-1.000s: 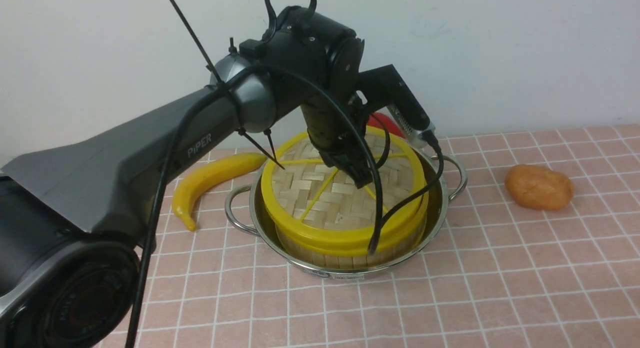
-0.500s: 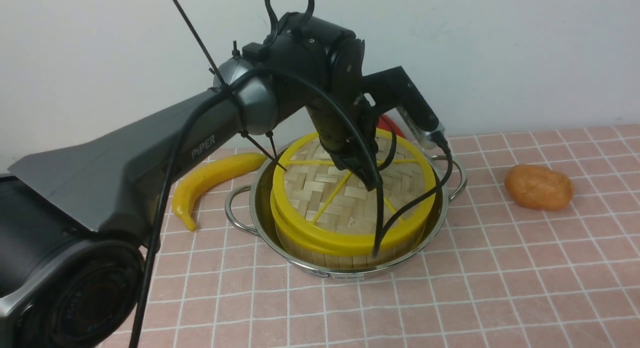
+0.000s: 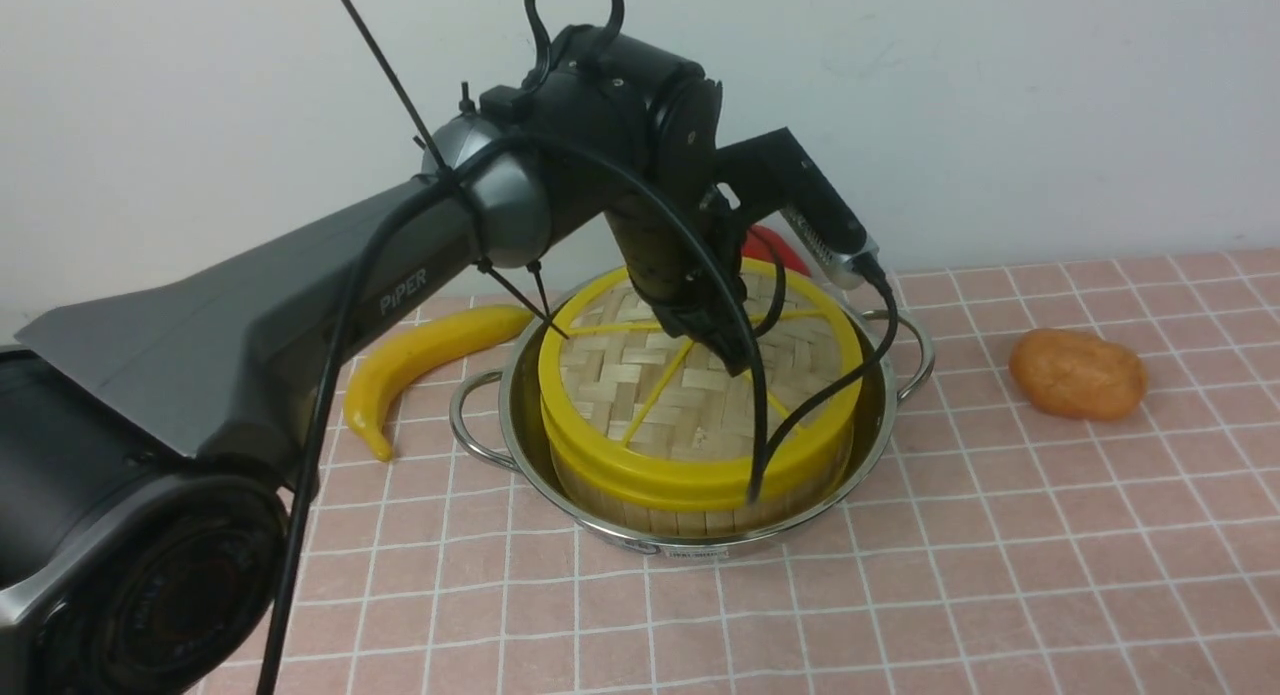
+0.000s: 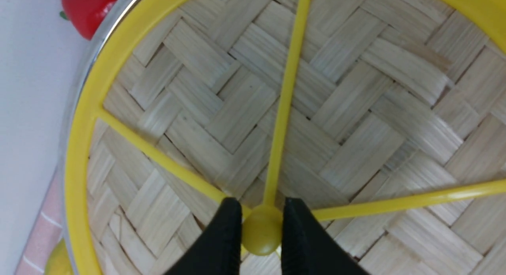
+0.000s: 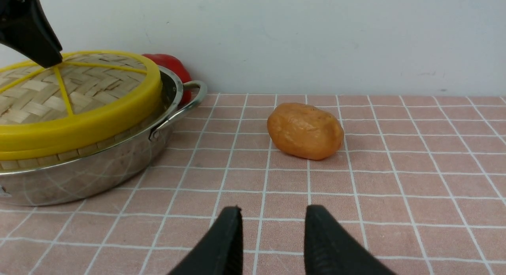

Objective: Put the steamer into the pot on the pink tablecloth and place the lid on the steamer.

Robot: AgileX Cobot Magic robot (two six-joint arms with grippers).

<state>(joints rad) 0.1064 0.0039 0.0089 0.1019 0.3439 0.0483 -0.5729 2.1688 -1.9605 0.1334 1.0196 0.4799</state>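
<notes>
Lid [image 3: 640, 375] has shifted slightly toward robot's right over last second and now sits squarer on steamer [image 3: 650, 520]. Steamer in pot [image 3: 872, 425], pot on pink tablecloth [image 3: 1000, 535]. Left jaws narrowly parted, pinching lid's yellow hub [image 4: 261, 231]. Right jaws apart, empty, well above cloth, away from pot. Judgement: lid about seated; only release and lift-off remain.

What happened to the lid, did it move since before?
Yes. The lid slid slightly right, away from the pot's left handle, held by the left gripper.
</notes>
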